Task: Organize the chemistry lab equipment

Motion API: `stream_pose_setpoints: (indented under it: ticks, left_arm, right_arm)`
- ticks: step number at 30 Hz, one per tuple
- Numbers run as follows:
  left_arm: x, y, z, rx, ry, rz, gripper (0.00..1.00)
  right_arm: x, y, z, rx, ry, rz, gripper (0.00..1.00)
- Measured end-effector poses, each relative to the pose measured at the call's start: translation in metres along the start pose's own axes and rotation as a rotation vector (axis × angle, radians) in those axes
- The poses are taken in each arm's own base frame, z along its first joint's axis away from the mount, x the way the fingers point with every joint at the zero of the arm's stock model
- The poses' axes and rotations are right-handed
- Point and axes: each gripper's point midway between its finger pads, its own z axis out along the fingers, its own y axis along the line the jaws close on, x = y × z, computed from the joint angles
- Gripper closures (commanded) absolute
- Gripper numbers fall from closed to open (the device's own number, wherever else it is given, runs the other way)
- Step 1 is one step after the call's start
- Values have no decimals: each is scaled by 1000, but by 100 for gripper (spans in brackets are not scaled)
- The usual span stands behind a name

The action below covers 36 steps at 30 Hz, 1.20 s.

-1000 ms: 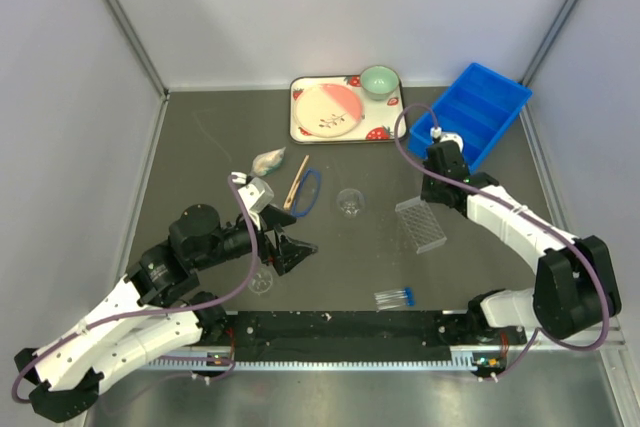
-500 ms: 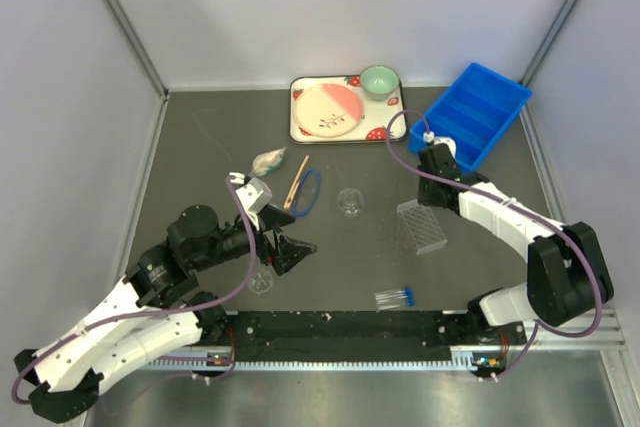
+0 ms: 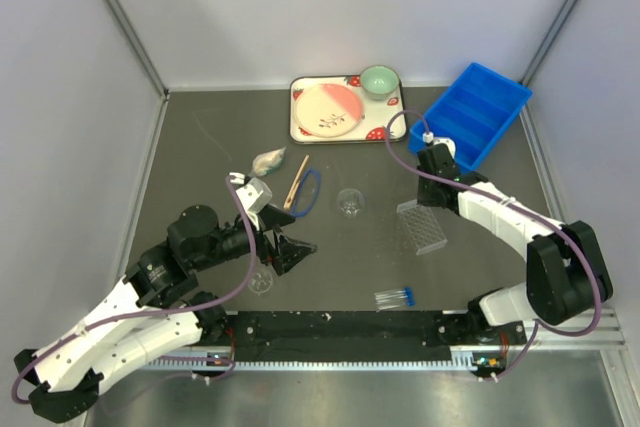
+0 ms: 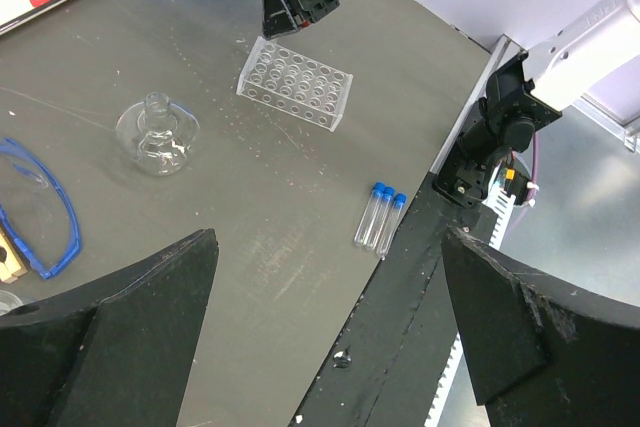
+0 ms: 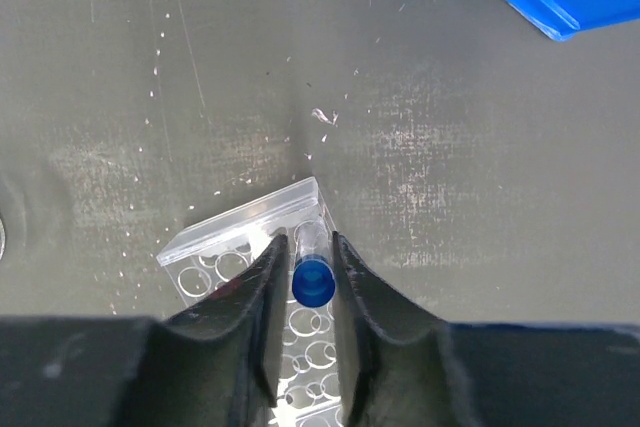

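Right gripper (image 5: 306, 247) is narrowed onto a thin clear blue-capped tube (image 5: 312, 281), held upright between the fingers with its cap up. Compared with a second ago, the right arm has barely moved and still stands over the far corner of the clear rectangular tube rack (image 3: 423, 225). Nothing has shifted in the last half second, so it looks settled over its target. The wrist view puts the tube's lower end at a corner hole of the rack. Cannot tell whether it has entered or hangs just above.

Left gripper (image 4: 328, 247) is spread to its widest and empty, high over the dark table (image 3: 200, 147), unchanged over the second.

Loose items:
- three more blue-capped tubes (image 3: 395, 296), side by side near the front edge, well apart from the rack
- small clear glass flask (image 3: 350, 203), left of the rack
- thin wooden stick (image 3: 297, 183), beside the blue ring (image 3: 312, 190)
- small glass dish (image 3: 262, 282), near the left gripper

Reading: the carry looks done and insertion is the step in hand. It calls for a straight descent, since a tilted tube could catch a hole's rim and shove the light rack. Most of the sorting lies ahead.
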Motion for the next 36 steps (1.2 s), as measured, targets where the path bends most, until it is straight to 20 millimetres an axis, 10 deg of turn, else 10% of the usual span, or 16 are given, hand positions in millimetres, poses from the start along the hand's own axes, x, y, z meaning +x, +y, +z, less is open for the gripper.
stream_pose_setpoints:
  ticks: [7,16,28,36]
  left_arm:
    - [1,0,2,0,8,-2,1]
    - [17,2,16,18,90,-9,1]
    - [69,14,71,32,303,-33,2]
    - [129,15,113,-39,505,51,3]
  right_arm:
    - [1,1,0,-1,4,0,39]
    - [2,2,-12,8,11,-26,36]
    - [-72,-5,-132,-99,-268,60,34]
    - [-61,-13,-169,-155,-275,71,33]
